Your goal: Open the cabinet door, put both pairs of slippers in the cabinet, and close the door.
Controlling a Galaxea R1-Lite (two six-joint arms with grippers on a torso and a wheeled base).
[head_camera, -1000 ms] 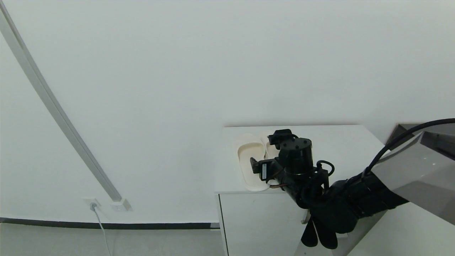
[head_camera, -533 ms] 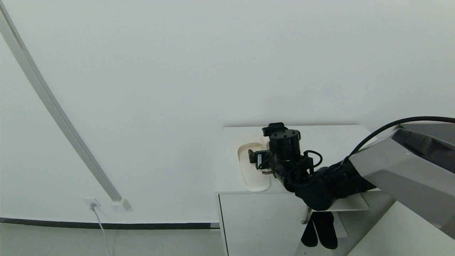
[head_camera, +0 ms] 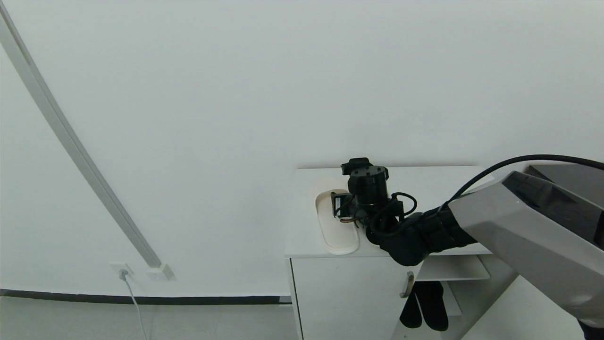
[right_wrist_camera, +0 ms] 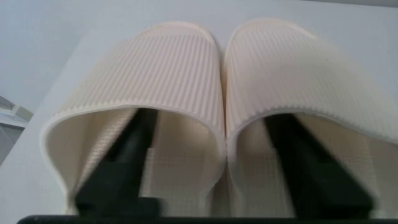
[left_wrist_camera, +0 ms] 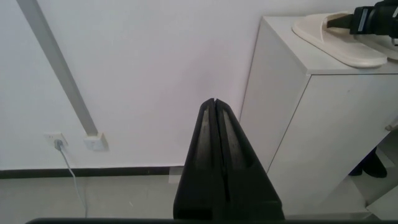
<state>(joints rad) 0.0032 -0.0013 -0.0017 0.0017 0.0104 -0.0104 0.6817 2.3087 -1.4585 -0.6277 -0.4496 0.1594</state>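
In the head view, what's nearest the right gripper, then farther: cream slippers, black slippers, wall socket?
1. Cream slippers, on the cabinet top; the right gripper is inside them.
2. Black slippers, down inside the cabinet.
3. Wall socket, low, far left.

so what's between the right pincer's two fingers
The adjoining inner sides of the two cream slippers, in the right wrist view; the right pincer has one finger inside each.

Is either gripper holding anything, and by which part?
Nothing gripped yet: right gripper open, one finger under the strap of each cream slipper; left gripper shut, empty.
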